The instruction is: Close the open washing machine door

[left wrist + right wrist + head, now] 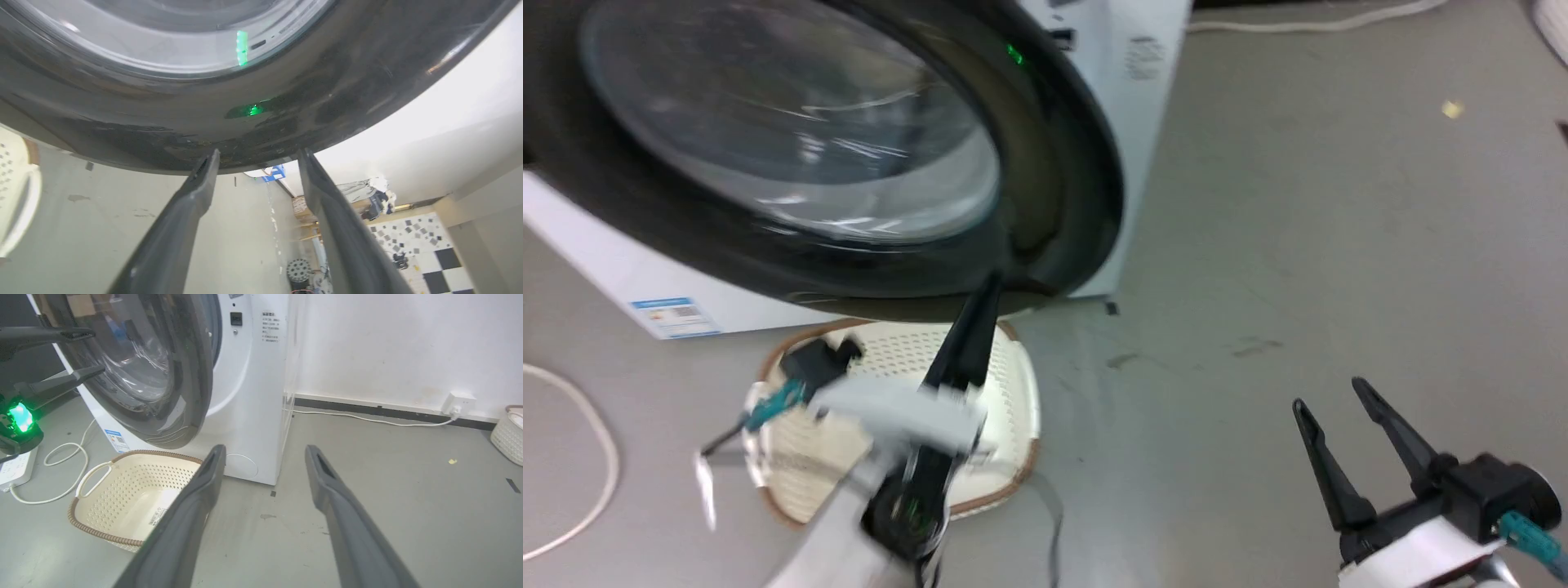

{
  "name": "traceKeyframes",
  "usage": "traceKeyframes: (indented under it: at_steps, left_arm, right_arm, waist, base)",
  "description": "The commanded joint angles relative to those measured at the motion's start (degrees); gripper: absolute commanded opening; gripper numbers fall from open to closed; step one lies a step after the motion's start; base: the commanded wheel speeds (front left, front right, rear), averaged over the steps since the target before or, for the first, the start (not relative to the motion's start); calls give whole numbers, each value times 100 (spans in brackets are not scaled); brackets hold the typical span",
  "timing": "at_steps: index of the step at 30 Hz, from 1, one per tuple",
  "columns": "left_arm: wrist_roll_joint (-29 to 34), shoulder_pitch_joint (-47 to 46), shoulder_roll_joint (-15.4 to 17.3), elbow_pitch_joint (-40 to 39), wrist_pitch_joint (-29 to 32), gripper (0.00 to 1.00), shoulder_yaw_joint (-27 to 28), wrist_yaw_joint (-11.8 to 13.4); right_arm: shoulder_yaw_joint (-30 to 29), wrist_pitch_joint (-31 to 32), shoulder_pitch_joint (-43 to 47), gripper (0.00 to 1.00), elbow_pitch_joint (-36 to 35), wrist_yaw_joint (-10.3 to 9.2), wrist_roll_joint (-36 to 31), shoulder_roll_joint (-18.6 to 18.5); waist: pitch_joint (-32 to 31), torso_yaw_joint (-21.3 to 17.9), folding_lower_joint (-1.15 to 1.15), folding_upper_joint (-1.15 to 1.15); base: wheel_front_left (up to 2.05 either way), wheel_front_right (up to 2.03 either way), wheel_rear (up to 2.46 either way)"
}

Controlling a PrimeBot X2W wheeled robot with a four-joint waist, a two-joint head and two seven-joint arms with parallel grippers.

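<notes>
- Black-rimmed washing machine door [792, 139] hangs part-way open, angled out from the white washing machine [253, 396]; it is not yet latched.
- Left end effector [258, 154], fingers apart, has its tips at the door's lower rim, seemingly touching. The push shut is left, I judge.
- Right end effector [1328, 392], spread and empty, hovers over the floor [1298, 245].
- Cream basket [122, 486] sits on the floor under the door, probably below its swing, with a white cable [65, 457] beside it.

Lab-type laundry test rm: washing machine [253, 396] on bare grey floor [388, 498], plain white wall [388, 343], power strip [12, 473].
</notes>
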Motion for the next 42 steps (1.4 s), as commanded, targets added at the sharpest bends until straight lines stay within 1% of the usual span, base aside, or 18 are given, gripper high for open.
traceKeyframes:
  at_steps: [1, 3, 4, 5, 6, 7, 8, 9, 10, 13, 16, 17, 20, 21, 22, 28, 35, 42]
  left_arm:
    - [426, 331, 233, -190, -130, 100, -67, -25]
    - [709, 501, 340, -296, -170, 100, -60, -25]
    - [1461, 828, 477, -542, -194, 100, 263, -25]
    - [1461, 828, 477, -542, -194, 100, 263, -25]
    - [2417, 1215, 452, -858, -197, 100, 857, -25]
    - [2417, 1215, 452, -858, -197, 100, 857, -25]
    - [2957, 1416, 411, -1029, -198, 100, 1147, -8]
    - [4037, 1807, 296, -1397, -198, 100, 1596, 104]
    - [4037, 1807, 296, -1397, -198, 100, 1596, 104]
    - [5511, 2289, 143, -1883, -199, 100, 1971, 343]
    - [6601, 2634, -15, -2245, -200, 100, 2176, 669]
    - [7205, 2893, -153, -2491, -200, 100, 2312, 862]
    - [7601, 3028, -215, -2573, -200, 100, 2347, 954]
    - [7699, 3052, -231, -2582, -200, 100, 2330, 965]
    - [7778, 3068, -254, -2599, -200, 100, 2309, 987]
    - [7936, 2980, -396, -2613, -200, 100, 2094, 1002]
    - [7927, 2755, -501, -2534, -200, 100, 1760, 1064]
    - [7800, 2615, -533, -2591, -200, 100, 1566, 1240]
  right_arm:
    - [-25, -25, 112, 100, -52, 5, -42, -43]
    - [-27, -25, 152, 100, -69, 5, -53, -55]
    - [-64, -25, 236, 100, -107, 5, -74, -78]
    - [-64, -25, 236, 100, -107, 5, -74, -78]
    - [-95, -25, 309, 100, -158, 5, -90, -81]
    - [-95, -25, 309, 100, -158, 5, -90, -81]
    - [-98, -25, 341, 100, -180, 5, -101, -81]
    - [-90, -25, 399, 100, -226, 5, -112, -83]
    - [-90, -25, 399, 100, -226, 5, -112, -83]
    - [-65, -25, 470, 100, -284, 5, -122, -90]
    - [7, -25, 506, 100, -317, 5, -122, -119]
    - [95, -25, 503, 100, -343, 5, -125, -150]
    - [189, -25, 478, 100, -349, 5, -110, -185]
    - [232, -25, 460, 94, -348, 5, -84, -202]
    - [264, -25, 431, 0, -353, 5, -64, -224]
    - [698, -25, -20, 0, -340, 5, 116, -618]
    - [1378, 168, -1351, 0, -19, 5, 647, -1611]
    - [1512, 440, -2612, 0, 875, 5, 1476, -2437]
  waist:
    - [-266, 379, 0, -1]
    - [-316, 470, 0, -1]
    - [-411, 686, 0, -1]
    - [-411, 686, 0, -1]
    - [-487, 882, 0, -1]
    - [-487, 882, 0, -1]
    - [-526, 972, 0, -1]
    - [-593, 1142, 0, -1]
    - [-593, 1142, 0, -1]
    - [-679, 1391, 0, -1]
    - [-737, 1612, 0, -1]
    - [-764, 1798, 0, -1]
    - [-746, 1971, 0, -1]
    - [-729, 2024, 0, -1]
    - [-707, 2074, 0, -1]
    - [-421, 2387, 0, -1]
    - [28, 2806, 0, -1]
    - [355, 3214, 0, -1]
  base:
    - [0, 0, 0]
    - [0, 0, 0]
    - [0, 0, 0]
    - [0, 0, 0]
    - [0, 0, 0]
    - [0, 0, 0]
    - [0, 0, 0]
    - [0, 0, 0]
    - [0, 0, 0]
    - [0, 0, 0]
    - [0, 0, 0]
    - [0, 0, 0]
    - [0, 0, 0]
    - [0, 0, 0]
    - [0, 0, 0]
    - [0, 0, 0]
    - [0, 0, 0]
    - [0, 0, 0]
